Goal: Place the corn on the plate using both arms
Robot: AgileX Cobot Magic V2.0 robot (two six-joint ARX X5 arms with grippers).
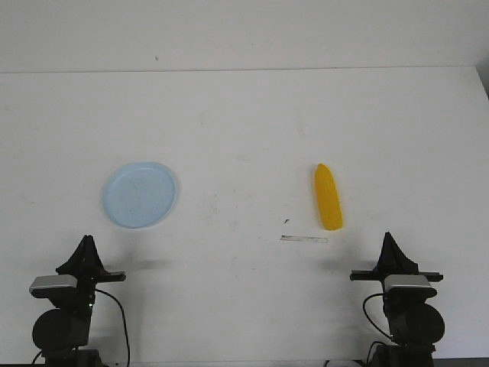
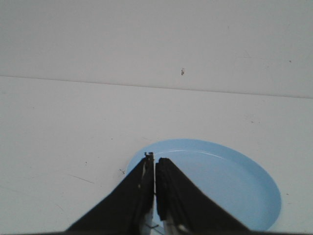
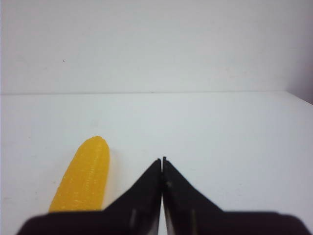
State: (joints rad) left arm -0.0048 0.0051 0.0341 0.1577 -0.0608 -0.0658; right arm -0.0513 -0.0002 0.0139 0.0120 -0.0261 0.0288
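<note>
The corn point(image 1: 328, 197) is a bright yellow cob with bumpy kernels, pointed at its far end, lying flat on the white bench point(image 1: 244, 115) over on the right side. The pale blue plate point(image 1: 139, 194) sits well apart on the left, nothing in it. The left tool point(image 2: 154, 164) and right tool point(image 3: 162, 164) are both pinched closed, gripping nothing, parked at the near edge.

Pale blue round plate point(image 1: 140, 194) lay flat, empty, at nine o'clock; yellow corn point(image 1: 328, 196) lay at three o'clock, well apart, tapered tip toward twelve.
</note>
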